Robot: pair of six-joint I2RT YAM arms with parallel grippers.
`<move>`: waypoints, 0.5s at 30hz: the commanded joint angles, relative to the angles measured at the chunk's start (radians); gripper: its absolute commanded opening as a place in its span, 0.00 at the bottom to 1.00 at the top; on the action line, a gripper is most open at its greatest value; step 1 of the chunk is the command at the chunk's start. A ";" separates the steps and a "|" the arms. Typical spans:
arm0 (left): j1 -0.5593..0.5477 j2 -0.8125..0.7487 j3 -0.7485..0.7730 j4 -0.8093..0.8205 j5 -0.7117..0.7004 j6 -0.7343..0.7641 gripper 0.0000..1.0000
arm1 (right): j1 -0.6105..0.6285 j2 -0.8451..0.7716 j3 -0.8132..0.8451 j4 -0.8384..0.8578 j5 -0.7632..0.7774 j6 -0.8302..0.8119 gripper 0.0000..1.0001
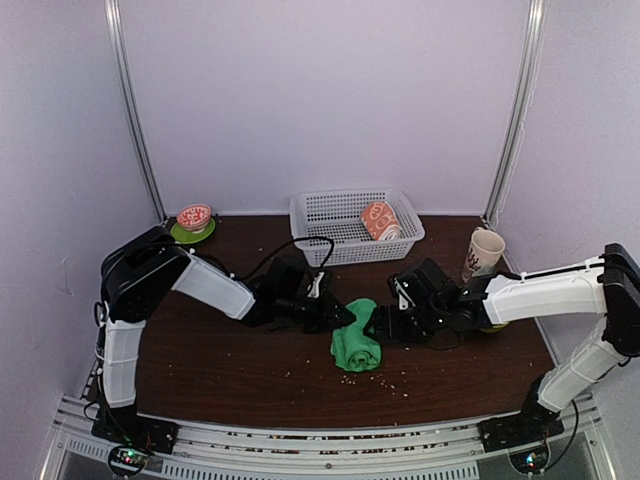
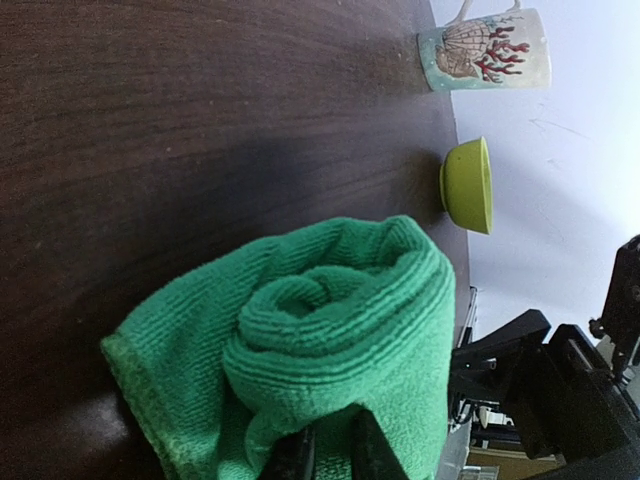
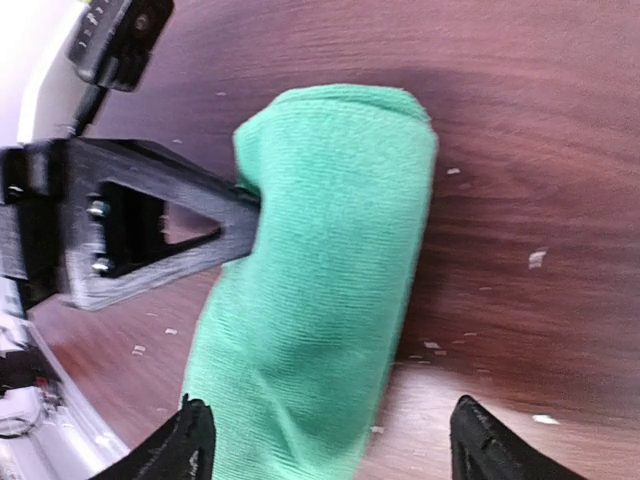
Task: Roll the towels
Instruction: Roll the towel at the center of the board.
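Observation:
The green towel (image 1: 356,340) lies rolled up in the middle of the dark table. In the left wrist view its spiral end (image 2: 340,320) faces me, and my left gripper (image 2: 330,455) is shut on a fold of its lower edge. From the right, my right gripper (image 1: 380,325) stands open; its fingertips (image 3: 185,440) sit wide apart on either side of the roll's near end (image 3: 320,280) without touching it. The peach-orange towel (image 1: 381,220), rolled, lies in the white basket (image 1: 330,215).
A printed mug (image 1: 484,250) stands at the back right, and a small yellow-green bowl (image 2: 470,185) sits near it. A little red bowl on a green saucer (image 1: 194,222) is at the back left. Crumbs dot the table in front of the roll.

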 commanded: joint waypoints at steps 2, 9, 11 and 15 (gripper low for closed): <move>0.017 0.005 -0.040 -0.068 -0.060 0.027 0.15 | -0.015 0.050 -0.015 0.212 -0.096 0.065 0.83; 0.021 -0.009 -0.062 -0.097 -0.078 0.052 0.15 | -0.016 0.148 -0.003 0.265 -0.122 0.079 0.84; 0.023 -0.011 -0.072 -0.081 -0.070 0.048 0.15 | -0.015 0.164 0.007 0.243 -0.115 0.064 0.82; 0.023 -0.035 -0.083 -0.089 -0.070 0.054 0.15 | -0.010 0.191 0.059 0.152 -0.098 0.020 0.63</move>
